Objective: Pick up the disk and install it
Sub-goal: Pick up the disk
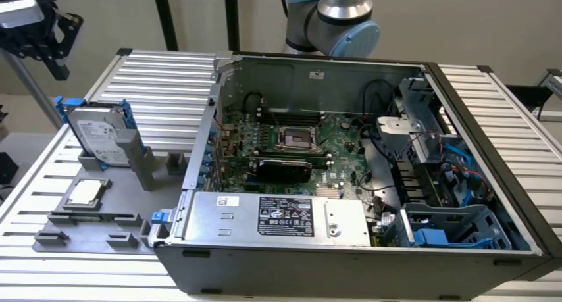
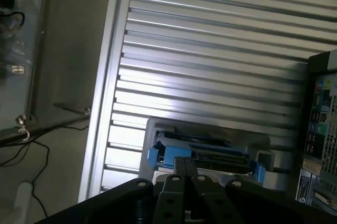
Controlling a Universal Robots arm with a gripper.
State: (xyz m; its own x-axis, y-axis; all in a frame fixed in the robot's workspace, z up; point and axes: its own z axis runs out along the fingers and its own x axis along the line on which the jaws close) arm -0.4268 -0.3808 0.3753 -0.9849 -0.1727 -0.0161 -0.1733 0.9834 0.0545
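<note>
The disk (image 1: 99, 135), a silver-grey drive with a white label in a blue carrier, stands on edge in a grey holder (image 1: 141, 164) on the ribbed table, at the exterior view's left. My gripper (image 1: 59, 69) hangs in the air above and behind it, apart from it. In the wrist view the disk (image 2: 202, 150) appears edge-on, its blue carrier ends showing, just beyond my gripper (image 2: 185, 167). The two black fingers (image 2: 179, 168) are pressed together, shut, with nothing between them.
An open computer case (image 1: 491, 118) covers the middle and the exterior view's right, with a motherboard (image 1: 290, 141), a silver box with a black label (image 1: 281, 216) and a blue bay (image 1: 448, 233). A small square silver chip (image 1: 85, 192) lies on the grey fixture. The arm's base (image 1: 338, 19) stands behind the case.
</note>
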